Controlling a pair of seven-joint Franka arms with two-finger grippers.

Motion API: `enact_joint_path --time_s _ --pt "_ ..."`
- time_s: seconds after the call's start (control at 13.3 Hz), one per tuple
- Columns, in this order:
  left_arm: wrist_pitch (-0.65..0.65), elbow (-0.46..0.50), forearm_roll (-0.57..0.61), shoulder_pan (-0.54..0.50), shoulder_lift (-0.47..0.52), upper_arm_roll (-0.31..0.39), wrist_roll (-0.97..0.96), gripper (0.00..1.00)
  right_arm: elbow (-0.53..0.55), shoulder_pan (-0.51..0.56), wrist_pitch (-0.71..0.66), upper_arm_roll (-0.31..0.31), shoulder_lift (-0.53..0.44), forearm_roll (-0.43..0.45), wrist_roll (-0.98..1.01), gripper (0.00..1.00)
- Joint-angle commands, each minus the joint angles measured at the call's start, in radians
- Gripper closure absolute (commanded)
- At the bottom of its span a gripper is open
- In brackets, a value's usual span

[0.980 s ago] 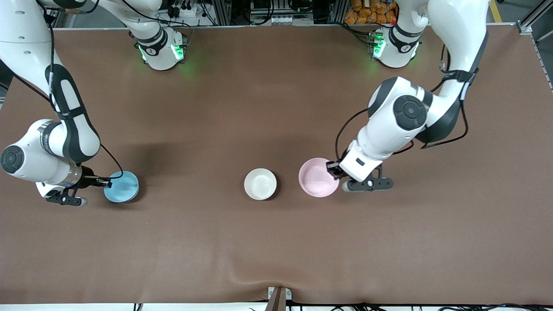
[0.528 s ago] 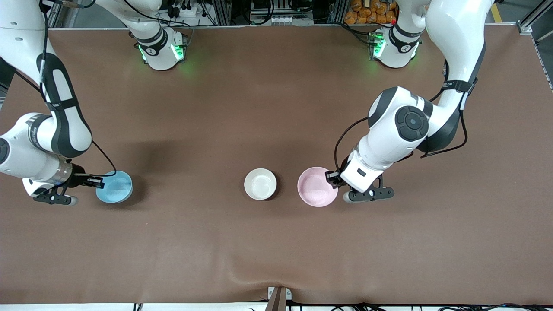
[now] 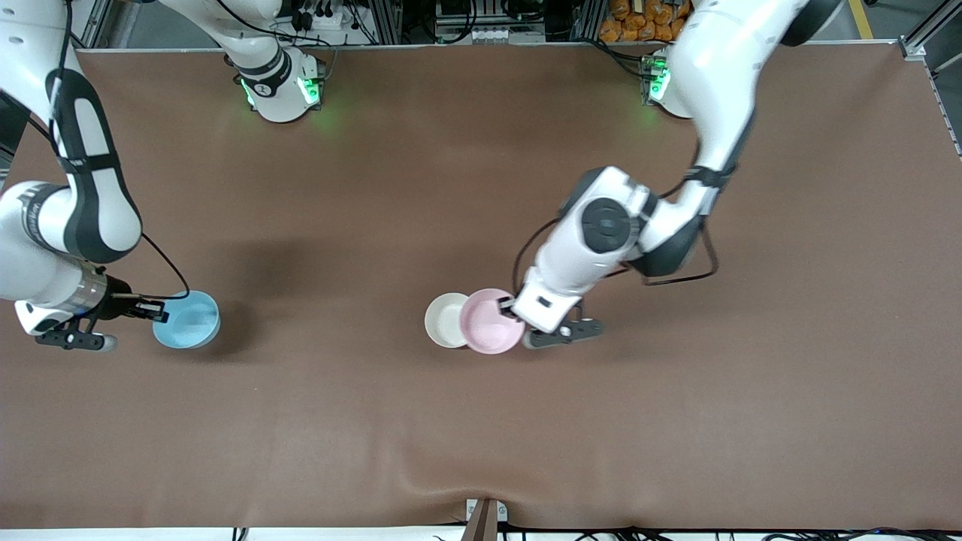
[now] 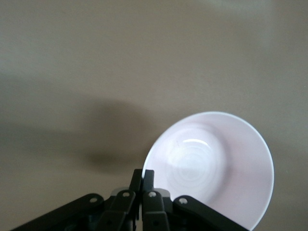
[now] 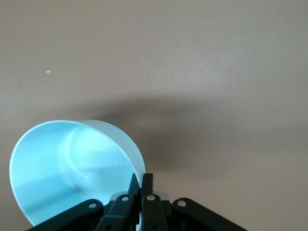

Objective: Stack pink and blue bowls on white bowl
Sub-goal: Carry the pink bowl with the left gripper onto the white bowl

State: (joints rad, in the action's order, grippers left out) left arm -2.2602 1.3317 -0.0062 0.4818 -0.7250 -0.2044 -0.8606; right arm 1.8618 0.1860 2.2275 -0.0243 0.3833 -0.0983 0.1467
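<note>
Over the white bowl [image 3: 445,319], my left jaws pinched the pink bowl's [image 3: 490,321] rim; over the tabletop's [image 3: 481,436] right-arm end, my right jaws pinched the blue bowl [image 3: 188,329].

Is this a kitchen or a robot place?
Probably a robot lab, not a kitchen. Two white arms are bolted to a brown table, wires and metal racks run along its edge, and the bowls look empty, like the pink bowl.

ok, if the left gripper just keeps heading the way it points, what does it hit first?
Probably the white bowl. The left gripper is shut on the pink bowl by its rim and points toward the white bowl, which the pink one already overlaps. Height clearance is unclear.
</note>
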Motion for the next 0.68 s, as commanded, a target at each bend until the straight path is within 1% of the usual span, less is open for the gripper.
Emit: enact_joint_path --time_s 0.0,0.23,0.45,0.6 --pt "-0.047 -0.062 -0.015 0.108 -0.066 0.086 -0.06 1.0 0.013 0.016 -0.057 0.014 -0.069 -0.003 0.01 1.0" --pt "-0.11 -0.062 -0.017 0.141 -0.114 0.086 -0.081 1.0 0.011 0.01 -0.113 0.015 -0.119 -0.004 0.007 1.0" --pt "-0.119 -0.06 -0.017 0.158 -0.136 0.088 -0.126 1.0 0.008 0.009 -0.21 0.017 -0.182 -0.006 0.002 1.0" --pt "-0.121 -0.062 -0.017 0.167 -0.155 0.086 -0.126 1.0 -0.013 0.001 -0.244 0.023 -0.188 -0.007 -0.028 1.0"
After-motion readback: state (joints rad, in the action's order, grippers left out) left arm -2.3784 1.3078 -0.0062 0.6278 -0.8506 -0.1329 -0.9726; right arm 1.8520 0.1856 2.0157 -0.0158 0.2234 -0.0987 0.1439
